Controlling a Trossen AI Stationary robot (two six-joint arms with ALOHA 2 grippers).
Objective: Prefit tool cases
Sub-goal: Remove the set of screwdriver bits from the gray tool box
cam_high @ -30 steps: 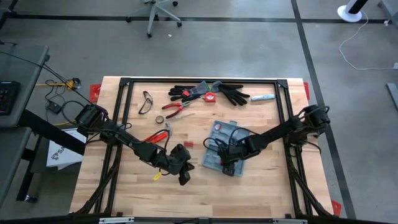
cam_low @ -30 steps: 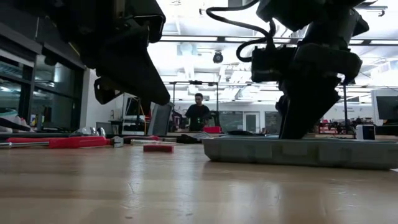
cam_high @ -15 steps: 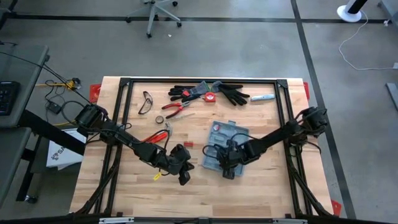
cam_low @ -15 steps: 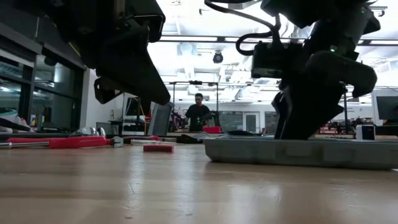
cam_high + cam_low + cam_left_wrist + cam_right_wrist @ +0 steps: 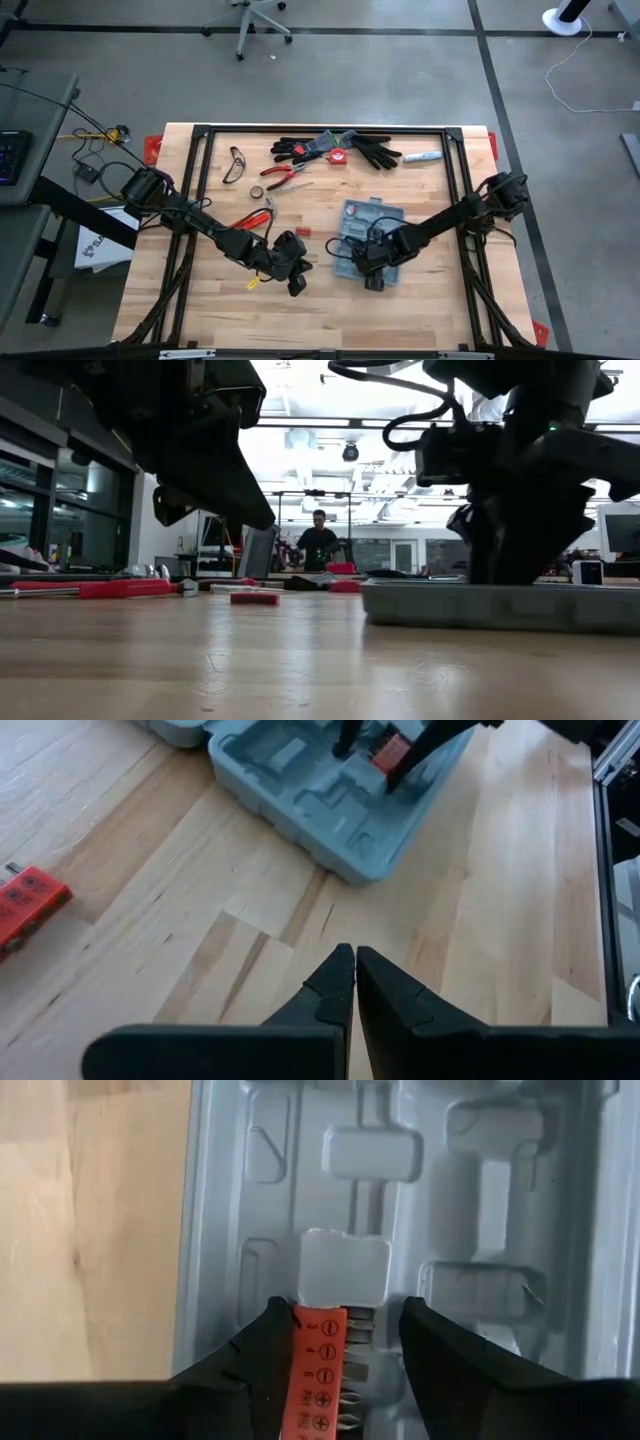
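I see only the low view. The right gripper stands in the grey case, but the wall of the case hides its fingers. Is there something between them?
Observer: Yes. In the right wrist view the right gripper has its jaws open around an orange bit holder, which lies in the moulded tray of the tool case.
Operator: Does it grip the holder?
Observer: Not clearly. One finger is at the orange edge, and the other shows a small gap beside the metal bits.
Operator: And the left gripper?
Observer: The left gripper is shut. It is above bare wood of the table, apart from the case.
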